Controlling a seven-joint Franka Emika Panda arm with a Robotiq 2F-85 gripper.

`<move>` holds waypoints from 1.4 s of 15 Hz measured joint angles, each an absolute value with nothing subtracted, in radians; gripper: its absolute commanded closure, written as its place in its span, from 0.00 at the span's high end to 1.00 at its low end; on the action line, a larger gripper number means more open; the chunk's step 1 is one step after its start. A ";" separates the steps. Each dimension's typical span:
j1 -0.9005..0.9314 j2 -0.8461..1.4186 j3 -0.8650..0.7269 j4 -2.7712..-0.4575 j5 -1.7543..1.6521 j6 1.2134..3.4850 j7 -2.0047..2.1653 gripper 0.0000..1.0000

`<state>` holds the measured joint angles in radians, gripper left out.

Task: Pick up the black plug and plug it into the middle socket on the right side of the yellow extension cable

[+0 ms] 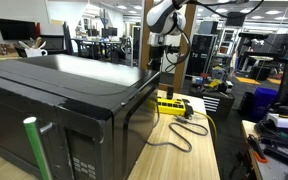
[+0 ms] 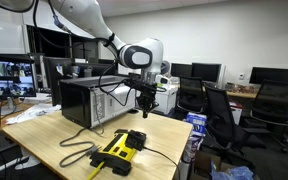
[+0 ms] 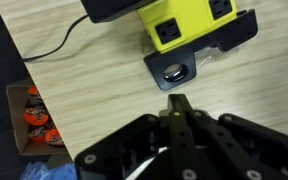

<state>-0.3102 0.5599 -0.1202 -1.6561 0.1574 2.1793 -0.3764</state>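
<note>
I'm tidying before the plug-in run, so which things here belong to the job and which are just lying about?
Job: gripper, black plug, yellow strip.
Lying about: microwave, box of orange items, chair.

Extension cable (image 3: pixel 179 20) shows bright yellow, sockets (image 3: pixel 167 33) dark — table (image 3: pixel 94 80) is pale wood grain — microwave (image 1: pixel 74 95) black, gripper (image 3: pixel 177 102) black too.

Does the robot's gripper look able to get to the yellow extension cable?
Probably yes: the gripper hangs above the yellow extension cable, with only open air between them. The microwave stands off to one side.
</note>
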 measured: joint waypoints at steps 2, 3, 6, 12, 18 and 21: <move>-0.308 0.535 -0.131 -1.697 0.118 2.193 -0.339 0.00; -0.308 0.521 -0.135 -1.716 0.096 2.191 -0.338 0.00; -0.308 0.465 -0.146 -1.783 0.036 2.189 -0.338 0.00; -0.309 0.361 -0.171 -1.898 -0.016 2.145 -0.339 0.00; -0.309 0.342 -0.176 -1.962 -0.017 2.117 -0.339 0.00; -0.309 0.342 -0.177 -1.985 -0.017 2.132 -0.339 0.00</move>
<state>-0.3085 0.3419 -0.1768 -1.9846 -0.0170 2.1322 -0.3394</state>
